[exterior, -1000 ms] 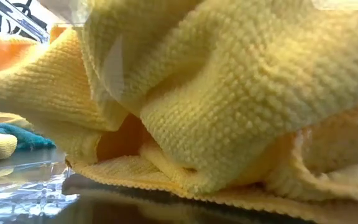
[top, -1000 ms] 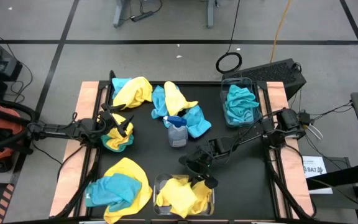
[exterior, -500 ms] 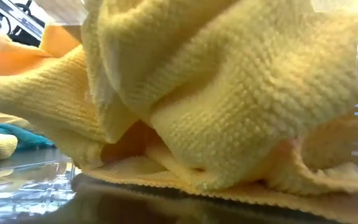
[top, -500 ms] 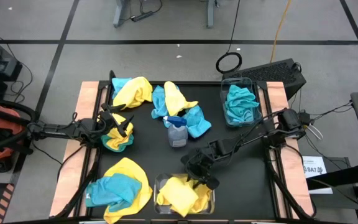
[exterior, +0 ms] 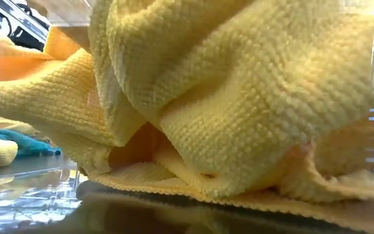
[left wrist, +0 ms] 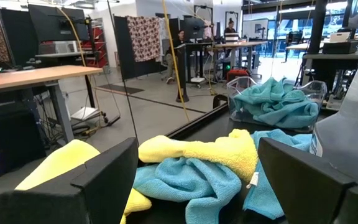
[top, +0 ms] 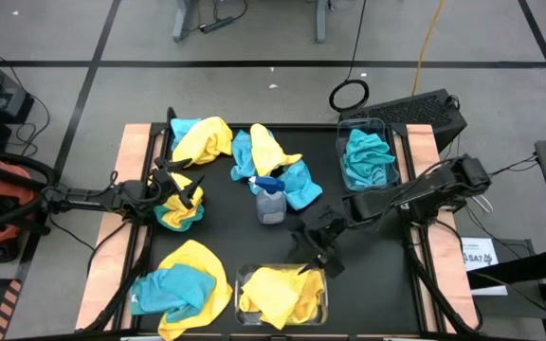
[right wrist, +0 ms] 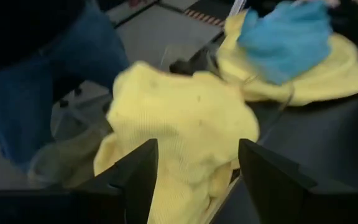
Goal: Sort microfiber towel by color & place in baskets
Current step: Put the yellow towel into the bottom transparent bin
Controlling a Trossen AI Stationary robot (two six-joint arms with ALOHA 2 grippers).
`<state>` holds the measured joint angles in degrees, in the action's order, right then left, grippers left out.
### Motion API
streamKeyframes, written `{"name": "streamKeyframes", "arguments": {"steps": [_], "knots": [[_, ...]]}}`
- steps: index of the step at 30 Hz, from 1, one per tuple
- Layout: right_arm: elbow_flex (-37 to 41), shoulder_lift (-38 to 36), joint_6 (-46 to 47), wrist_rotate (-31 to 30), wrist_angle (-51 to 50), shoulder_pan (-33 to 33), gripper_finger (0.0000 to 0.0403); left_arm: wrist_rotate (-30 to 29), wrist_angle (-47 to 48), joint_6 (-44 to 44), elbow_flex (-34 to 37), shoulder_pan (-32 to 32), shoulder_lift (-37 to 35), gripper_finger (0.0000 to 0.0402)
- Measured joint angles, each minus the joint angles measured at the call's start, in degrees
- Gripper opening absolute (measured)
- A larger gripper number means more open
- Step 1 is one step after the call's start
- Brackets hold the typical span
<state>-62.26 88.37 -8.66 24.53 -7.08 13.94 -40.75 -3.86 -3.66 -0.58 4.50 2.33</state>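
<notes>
The near basket (top: 242, 282) holds bunched yellow microfiber towels (top: 278, 294), which fill the low view (exterior: 239, 97). My right gripper (top: 322, 265) hovers open just above that basket's far rim and touches nothing; its wrist view looks down on the yellow towel (right wrist: 179, 130). The far-right basket (top: 379, 123) holds teal towels (top: 366, 156). Mixed yellow and teal towels lie on the mat at the far left (top: 202, 137), the middle (top: 273, 161) and the near left (top: 183, 284). My left gripper (top: 186, 194) waits open at the left, over another small pile (top: 180, 213).
A clear spray bottle with a blue trigger (top: 271, 201) stands mid-table, just beyond my right gripper. Bare black mat (top: 368, 256) lies to the right of the near basket. A person's blue-clad leg (right wrist: 42, 81) shows beyond the table's near edge.
My right gripper has opened and let go of the yellow towel, which now lies bunched inside the near basket. The gripper has then risen and drawn back a little toward the table's right and far side.
</notes>
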Motion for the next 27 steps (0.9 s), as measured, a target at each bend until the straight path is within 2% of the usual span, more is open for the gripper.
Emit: {"name": "streamKeyframes", "arguments": {"steps": [13,21,27], "knots": [[0.0,-13.1,6.6,-15.1,-0.3,0.0,0.0215,0.0,0.0,0.0,0.0,0.0,0.0,0.0338],[0.0,-18.2,10.8,-17.6,1.5,0.0,0.0215,0.0,0.0,0.0,0.0,0.0,0.0,0.0338],[0.0,-22.7,11.9,-23.1,0.9,0.0,0.0215,0.0,-1.3,0.0,0.0,0.0,0.0,0.0338]]}}
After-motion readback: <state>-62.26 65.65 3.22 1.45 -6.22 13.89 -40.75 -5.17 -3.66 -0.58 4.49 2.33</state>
